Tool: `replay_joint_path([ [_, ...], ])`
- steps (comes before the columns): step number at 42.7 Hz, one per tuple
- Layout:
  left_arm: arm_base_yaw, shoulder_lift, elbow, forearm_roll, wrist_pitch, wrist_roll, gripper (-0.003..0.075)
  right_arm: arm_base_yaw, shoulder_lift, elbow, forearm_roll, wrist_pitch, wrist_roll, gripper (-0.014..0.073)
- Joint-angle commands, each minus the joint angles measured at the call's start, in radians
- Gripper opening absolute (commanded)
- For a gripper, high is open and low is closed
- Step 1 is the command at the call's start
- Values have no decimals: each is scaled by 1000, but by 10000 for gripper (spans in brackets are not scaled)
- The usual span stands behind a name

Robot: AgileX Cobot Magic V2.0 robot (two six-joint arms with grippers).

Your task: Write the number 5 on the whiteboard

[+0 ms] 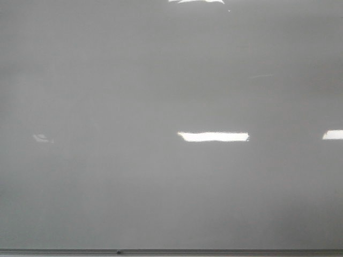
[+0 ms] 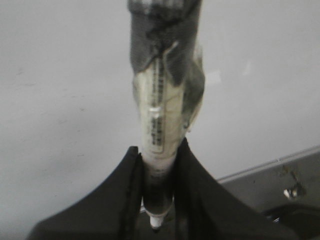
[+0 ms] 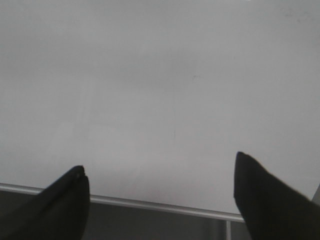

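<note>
Whiteboard point(image 1: 171, 107) filling the front view, blank, no number 5 on it yet. Left gripper point(image 2: 159, 165) clamped on a taped marker point(image 2: 162, 100); right gripper point(image 3: 160, 185) spread wide, holding nothing. Risk: marker slipping or tilting between the jaws under pressing force, giving a skewed or broken stroke.

A marker point(image 2: 161, 117) wrapped in dark and pale tape stands out in the left wrist view, a printed label running down its barrel. Its white end point(image 2: 156, 220) points away from the camera. A small metal fitting point(image 2: 292, 191) sits on a dark surface nearby.
</note>
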Motion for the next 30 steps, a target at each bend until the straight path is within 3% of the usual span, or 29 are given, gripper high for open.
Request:
replay_joint_path([
  [1, -84, -11, -78, -2, 55, 94, -20, 8, 68, -77, 17, 12, -41, 610],
  [16, -391, 109, -155, -3, 75, 314, -20, 161, 304, -226, 207, 103, -454, 610],
  [30, -614, 198, -170, 3, 45, 365, -20, 404, 475, -326, 265, 119, -699, 610],
])
